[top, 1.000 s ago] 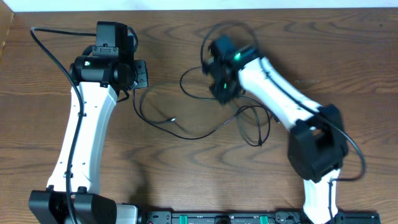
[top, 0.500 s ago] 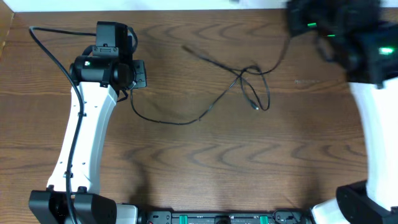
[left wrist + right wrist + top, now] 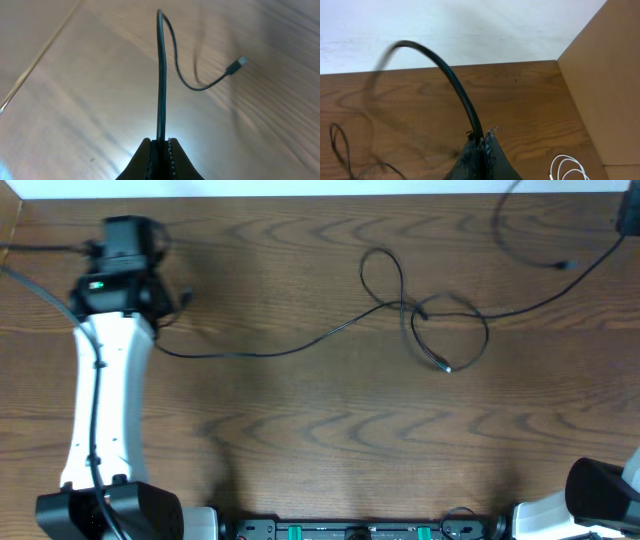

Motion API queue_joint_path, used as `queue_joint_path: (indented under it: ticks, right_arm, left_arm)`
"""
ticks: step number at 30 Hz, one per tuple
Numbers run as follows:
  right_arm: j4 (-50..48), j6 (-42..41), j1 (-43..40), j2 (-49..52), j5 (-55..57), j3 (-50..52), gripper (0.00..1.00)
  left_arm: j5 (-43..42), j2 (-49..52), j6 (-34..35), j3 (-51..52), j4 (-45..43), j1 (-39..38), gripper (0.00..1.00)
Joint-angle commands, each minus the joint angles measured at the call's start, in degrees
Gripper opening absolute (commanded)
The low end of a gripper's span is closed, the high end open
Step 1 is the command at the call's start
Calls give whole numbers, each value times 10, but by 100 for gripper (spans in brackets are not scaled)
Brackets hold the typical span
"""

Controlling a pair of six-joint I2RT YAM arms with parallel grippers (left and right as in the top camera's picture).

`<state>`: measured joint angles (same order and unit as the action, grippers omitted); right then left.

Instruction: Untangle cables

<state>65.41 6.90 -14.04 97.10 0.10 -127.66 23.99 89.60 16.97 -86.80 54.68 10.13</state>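
As the left gripper (image 3: 160,149) and right gripper (image 3: 481,149) each clench their jaws on a different one, the two thin black cables stretch across the desk (image 3: 300,440), looping tangled right of the desk's centre.

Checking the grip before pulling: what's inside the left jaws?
A thin black cable runs up from between the shut left jaws. The stretch pinched inside is covered.

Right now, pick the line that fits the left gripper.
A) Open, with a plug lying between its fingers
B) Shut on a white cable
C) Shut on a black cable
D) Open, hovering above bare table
C: in the left wrist view the left gripper has its jaws pressed together on a black cable, which runs straight up out of them.
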Motion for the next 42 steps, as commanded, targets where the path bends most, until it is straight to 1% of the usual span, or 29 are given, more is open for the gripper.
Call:
queue_joint_path:
  ticks: [1,5,8,10,11,13,17,18,19,20,21,22,27,30,32,33,36,39,42]
  right_arm:
    - [-1,5,-8,-4,-29,0,1]
    - [-3,5,-8,2,-28,1,1]
    - [-2,5,-7,11,-29,3,1]
    - [1,5,-8,19,-35,3,1]
    - [2,4,-7,23,-35,3,1]
    - [3,4,-7,27,-37,3,1]
    - [10,4,-4,30,-37,3,1]
    - [10,5,-4,30,-37,3,1]
    - [11,5,-4,30,-37,3,1]
    - [11,5,-4,30,-37,3,1]
    - [12,5,-4,30,-37,3,1]
    - [12,5,-4,30,-38,3,1]
    - [13,5,-4,30,-63,3,1]
    - [14,4,-4,30,-67,3,1]
    - [16,5,-3,30,-67,3,1]
    - [17,5,-2,30,-67,3,1]
    - [17,5,-2,30,-67,3,1]
    - [17,5,-2,30,-67,3,1]
    - [18,5,-2,30,-67,3,1]
  left_arm:
    - [48,-2,71,3,2,76,7]
    - [33,-2,119,3,8,180,8]
    - [-29,-2,120,3,8,238,7]
    - [-93,-2,113,3,7,271,7]
    - [-119,-2,98,3,4,278,7]
    - [-142,-2,76,3,0,278,7]
    - [-150,-2,43,3,-6,254,8]
    - [-150,-2,37,3,-8,247,17]
    - [-150,-2,32,3,-10,239,43]
    - [-150,-2,31,3,-10,232,62]
    - [-150,-2,31,3,-11,226,88]
    - [-150,-2,30,3,-10,220,92]
    - [-151,-2,7,3,-7,186,93]
    - [-180,-2,-45,3,-3,154,93]
    - [-213,-2,-99,3,-1,124,93]
    - [-233,-2,-142,3,0,101,93]
    - [-258,-2,-247,3,8,30,93]
    - [-280,1,-337,3,16,-32,93]
    - [-281,10,-385,3,28,-81,93]
